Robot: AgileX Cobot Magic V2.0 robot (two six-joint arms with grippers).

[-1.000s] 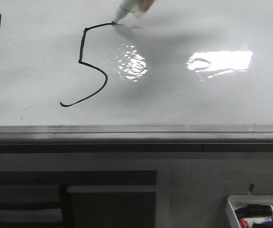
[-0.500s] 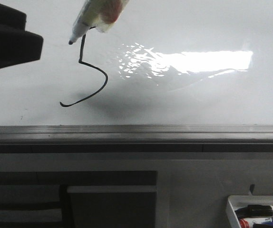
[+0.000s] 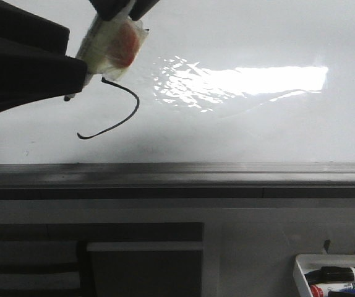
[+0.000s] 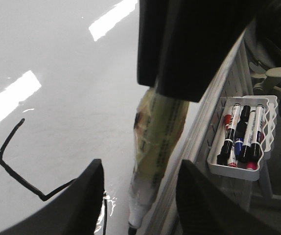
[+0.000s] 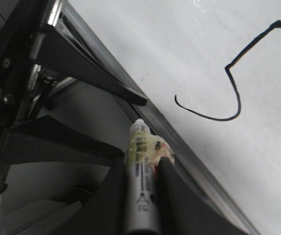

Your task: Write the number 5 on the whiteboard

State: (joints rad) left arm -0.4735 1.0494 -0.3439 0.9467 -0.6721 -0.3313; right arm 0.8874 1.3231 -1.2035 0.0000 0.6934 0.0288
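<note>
Judging from the whiteboard (image 3: 258, 130), the number 5 (image 5: 231, 83) looks complete; right gripper (image 5: 143, 169) grips the marker (image 5: 140, 196), left gripper (image 4: 135, 196) stands open.

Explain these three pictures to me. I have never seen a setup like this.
This is a robot with two arms, each ending in a claw. The wide picture looks forward at a whiteboard standing upright. The other two come from cameras on the wrists. A hand-drawn number 5 is on the board. The right claw grips a marker, wrapped in something clear. The left claw is open, and the marker appears between its fingers. A tray of spare markers hangs beside the board.
</note>
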